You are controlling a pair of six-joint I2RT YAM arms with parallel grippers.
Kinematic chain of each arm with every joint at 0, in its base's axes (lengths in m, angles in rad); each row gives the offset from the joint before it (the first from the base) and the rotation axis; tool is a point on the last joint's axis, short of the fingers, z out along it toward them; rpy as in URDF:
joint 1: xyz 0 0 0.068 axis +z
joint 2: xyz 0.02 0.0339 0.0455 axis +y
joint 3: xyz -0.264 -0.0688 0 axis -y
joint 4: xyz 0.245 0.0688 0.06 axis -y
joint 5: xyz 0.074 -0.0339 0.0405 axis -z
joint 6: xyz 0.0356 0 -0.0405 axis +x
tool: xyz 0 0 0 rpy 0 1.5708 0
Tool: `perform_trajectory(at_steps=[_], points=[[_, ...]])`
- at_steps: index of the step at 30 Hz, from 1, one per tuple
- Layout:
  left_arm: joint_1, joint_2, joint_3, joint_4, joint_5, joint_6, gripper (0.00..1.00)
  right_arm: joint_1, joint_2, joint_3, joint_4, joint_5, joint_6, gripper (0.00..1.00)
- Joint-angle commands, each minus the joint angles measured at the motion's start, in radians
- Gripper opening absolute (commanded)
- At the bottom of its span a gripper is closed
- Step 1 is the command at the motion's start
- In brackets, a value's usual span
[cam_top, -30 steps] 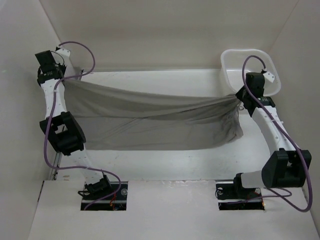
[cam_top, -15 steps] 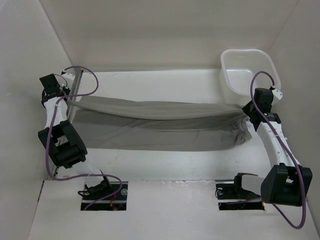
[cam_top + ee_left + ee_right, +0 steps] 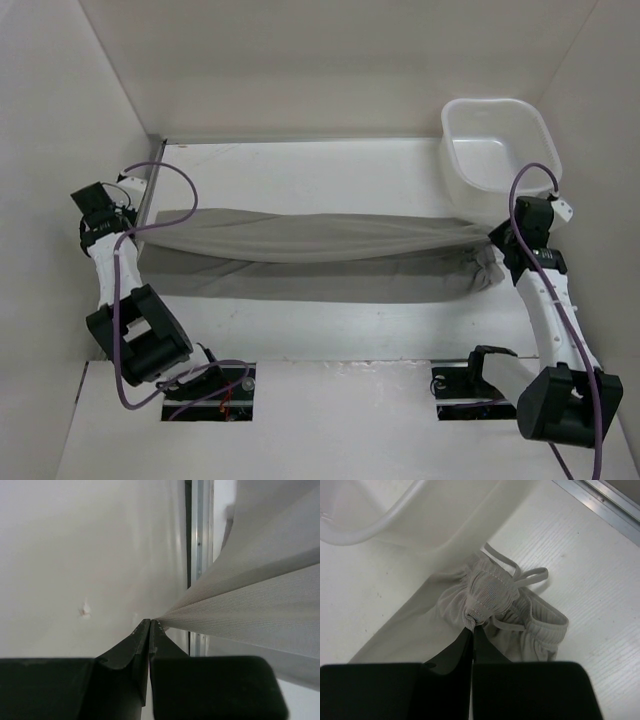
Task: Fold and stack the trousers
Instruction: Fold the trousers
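The grey-taupe trousers [image 3: 310,240] hang stretched between my two grippers across the table, the upper fold taut and a lower layer lying on the table beneath. My left gripper [image 3: 135,222] is shut on the leg end at the left wall; in the left wrist view its jaws are pressed together [image 3: 150,622] with the cloth [image 3: 260,605] fanning out to the right. My right gripper [image 3: 497,238] is shut on the bunched elastic waistband [image 3: 487,597], with the drawstring loops [image 3: 520,575] lying on the table beside it.
A white plastic tub [image 3: 497,150] stands at the back right, just behind my right gripper; its rim shows in the right wrist view [image 3: 380,525]. A metal rail [image 3: 200,555] runs along the left wall. White walls close in on both sides.
Both grippers have moved toward the near side and lowered, carrying the trousers. The cloth now hangs lower and narrower, with more of it lying on the table.
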Motion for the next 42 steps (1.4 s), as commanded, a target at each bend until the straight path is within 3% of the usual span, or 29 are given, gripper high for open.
perform_trajectory(at_steps=[1, 9, 15, 21, 23, 25, 27, 29, 31, 32, 42], points=[[0.032, -0.067, -0.039, 0.006, 0.016, 0.020, 0.01, -0.003, -0.029, -0.020, -0.084, 0.017, 0.021, 0.00], [0.068, -0.112, -0.151, -0.027, 0.030, 0.030, 0.01, -0.015, -0.055, -0.071, -0.217, 0.006, 0.050, 0.01], [0.096, -0.129, -0.139, -0.038, 0.031, 0.028, 0.01, -0.047, -0.085, -0.060, -0.262, 0.003, 0.035, 0.01], [0.091, -0.112, -0.196, -0.035, 0.030, 0.056, 0.03, -0.041, -0.070, -0.103, -0.285, -0.005, 0.044, 0.10], [0.091, -0.111, -0.210, -0.036, 0.030, 0.057, 0.03, -0.041, -0.076, -0.109, -0.302, -0.006, 0.044, 0.16], [0.091, -0.107, -0.219, -0.039, 0.031, 0.063, 0.05, -0.050, -0.087, -0.114, -0.317, -0.009, 0.039, 0.36], [0.091, -0.106, -0.227, -0.038, 0.033, 0.070, 0.06, -0.062, -0.096, -0.111, -0.320, -0.014, 0.034, 0.47], [0.091, -0.103, -0.231, -0.036, 0.033, 0.071, 0.06, -0.076, -0.095, -0.101, -0.325, -0.029, 0.048, 0.69], [0.090, -0.100, -0.234, -0.036, 0.033, 0.071, 0.07, -0.085, -0.076, -0.100, -0.322, -0.048, 0.068, 0.77], [0.088, -0.098, -0.236, -0.035, 0.033, 0.071, 0.07, -0.090, -0.058, -0.101, -0.319, -0.057, 0.079, 0.86], [0.087, -0.092, -0.233, -0.028, 0.027, 0.065, 0.08, -0.098, 0.217, -0.069, -0.242, 0.007, 0.044, 0.89]])
